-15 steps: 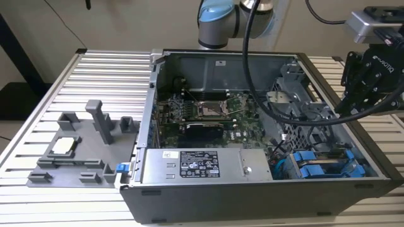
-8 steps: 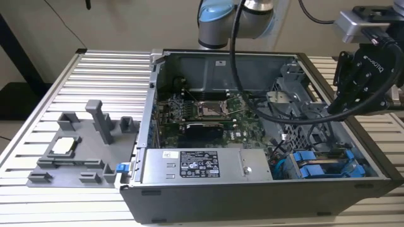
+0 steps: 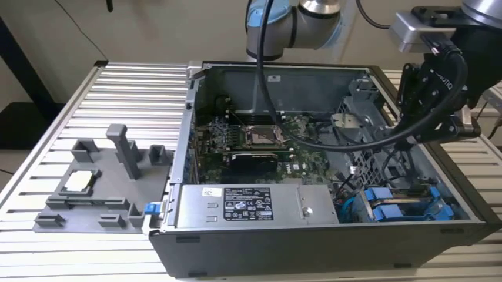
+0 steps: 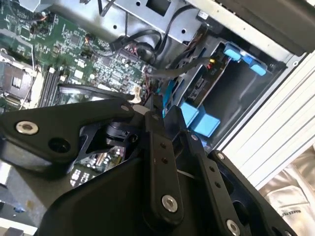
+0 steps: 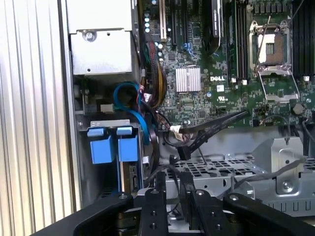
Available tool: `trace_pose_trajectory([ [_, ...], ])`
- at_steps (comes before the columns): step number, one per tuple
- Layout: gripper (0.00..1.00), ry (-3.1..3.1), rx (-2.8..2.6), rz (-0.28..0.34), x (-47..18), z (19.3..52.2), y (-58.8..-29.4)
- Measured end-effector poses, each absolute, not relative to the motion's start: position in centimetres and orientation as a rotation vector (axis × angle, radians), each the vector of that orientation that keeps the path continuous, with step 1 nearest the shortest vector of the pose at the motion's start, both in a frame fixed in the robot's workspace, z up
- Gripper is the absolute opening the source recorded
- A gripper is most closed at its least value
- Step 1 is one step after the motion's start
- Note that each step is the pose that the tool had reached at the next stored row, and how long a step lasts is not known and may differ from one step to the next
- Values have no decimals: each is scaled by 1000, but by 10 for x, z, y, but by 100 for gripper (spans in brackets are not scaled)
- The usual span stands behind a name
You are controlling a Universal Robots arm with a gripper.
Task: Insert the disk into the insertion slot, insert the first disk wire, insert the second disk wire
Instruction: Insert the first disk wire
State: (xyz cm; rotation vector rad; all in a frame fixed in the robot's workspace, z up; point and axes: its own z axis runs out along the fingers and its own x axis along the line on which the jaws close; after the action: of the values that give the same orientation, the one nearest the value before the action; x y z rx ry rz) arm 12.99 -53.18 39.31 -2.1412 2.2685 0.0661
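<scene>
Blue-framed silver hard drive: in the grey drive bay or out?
In: the blue-framed hard drive sits inside the grey sheet-metal bay in the first wrist view.

Black cables [image 5: 216,123] cross the case; room beside the insertion slot [image 5: 84,167] seems tight.

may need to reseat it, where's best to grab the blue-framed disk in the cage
Probably grip the disk by its two blue tabs, pinching across the pair from the case's open side. They stand out side by side at the cage edge; the rest sits sunk in grey sheet metal.
</scene>
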Motion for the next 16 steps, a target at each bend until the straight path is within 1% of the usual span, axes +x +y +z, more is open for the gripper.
trace_pose_trajectory([
  [5,27,2243,-2163,59,125,391,-530],
  [8,27,2230,-2155,35,120,388,-527],
  [13,27,2218,-2146,-21,110,385,-518],
  [16,27,2230,-2162,-71,106,385,-515],
])
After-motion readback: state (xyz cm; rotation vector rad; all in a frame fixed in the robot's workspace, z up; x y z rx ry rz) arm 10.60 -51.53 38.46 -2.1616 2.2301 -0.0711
